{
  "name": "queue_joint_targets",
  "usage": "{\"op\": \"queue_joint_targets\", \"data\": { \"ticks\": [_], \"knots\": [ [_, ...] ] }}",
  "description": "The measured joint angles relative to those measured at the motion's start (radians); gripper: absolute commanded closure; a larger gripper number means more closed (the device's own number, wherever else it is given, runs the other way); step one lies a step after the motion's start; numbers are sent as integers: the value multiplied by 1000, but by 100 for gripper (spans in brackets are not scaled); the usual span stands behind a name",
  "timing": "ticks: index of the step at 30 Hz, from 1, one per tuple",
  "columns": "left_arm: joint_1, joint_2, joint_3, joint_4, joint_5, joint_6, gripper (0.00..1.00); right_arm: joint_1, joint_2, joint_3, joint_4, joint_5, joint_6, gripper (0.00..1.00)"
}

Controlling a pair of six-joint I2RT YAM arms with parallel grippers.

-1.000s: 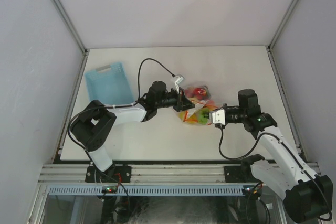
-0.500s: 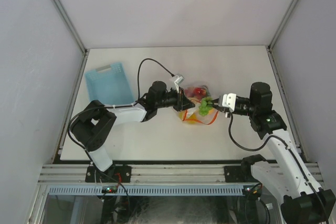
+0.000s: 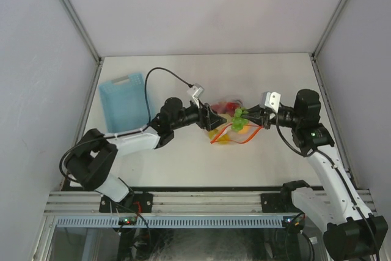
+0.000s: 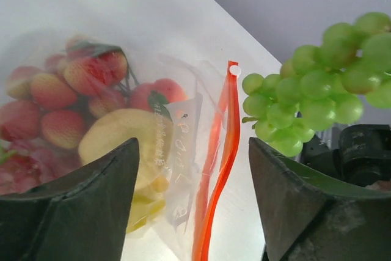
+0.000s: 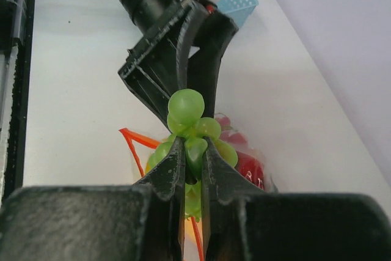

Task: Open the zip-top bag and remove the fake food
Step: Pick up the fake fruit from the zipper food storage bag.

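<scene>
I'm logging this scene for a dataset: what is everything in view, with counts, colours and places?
zip-top bag: one, clear with red-orange zip strip, mid-table between the grippers
fake food in bag: several, mostly red plus yellow, exact count unclear
grape bunch: one, green, held up beside the zip strip
basket: one, light blue, left side of table
table: one, white, under everything
left gripper: one, black, open at the bag
right gripper: one, black, shut on the grape bunch
</scene>
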State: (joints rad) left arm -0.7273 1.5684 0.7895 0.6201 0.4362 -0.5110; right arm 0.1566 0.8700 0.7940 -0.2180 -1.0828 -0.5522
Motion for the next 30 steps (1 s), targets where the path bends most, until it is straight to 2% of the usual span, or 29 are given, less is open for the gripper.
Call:
{"op": "queue_joint_targets", "data": {
  "ticks": [6, 10, 16, 19, 24, 30],
  "knots": [
    [0, -164, -137, 109, -91, 87, 7, -6, 19, 16, 23, -14, 100, 100],
    [0, -227, -200, 225, -90, 133, 8, -9, 42, 47, 32, -27, 151, 100],
    [-21, -245, -216, 415, -6, 229, 7, -12, 83, 75, 44, -45, 224, 100],
    [-72, -246, -200, 389, 0, 325, 5, -12, 95, 87, 45, -48, 254, 100],
    [-165, -233, -123, 271, -87, 487, 4, -12, 99, 101, 52, -53, 282, 100],
    [-185, -159, -48, 236, -146, 522, 6, -12, 99, 103, 58, -53, 297, 100]
  ]
}}
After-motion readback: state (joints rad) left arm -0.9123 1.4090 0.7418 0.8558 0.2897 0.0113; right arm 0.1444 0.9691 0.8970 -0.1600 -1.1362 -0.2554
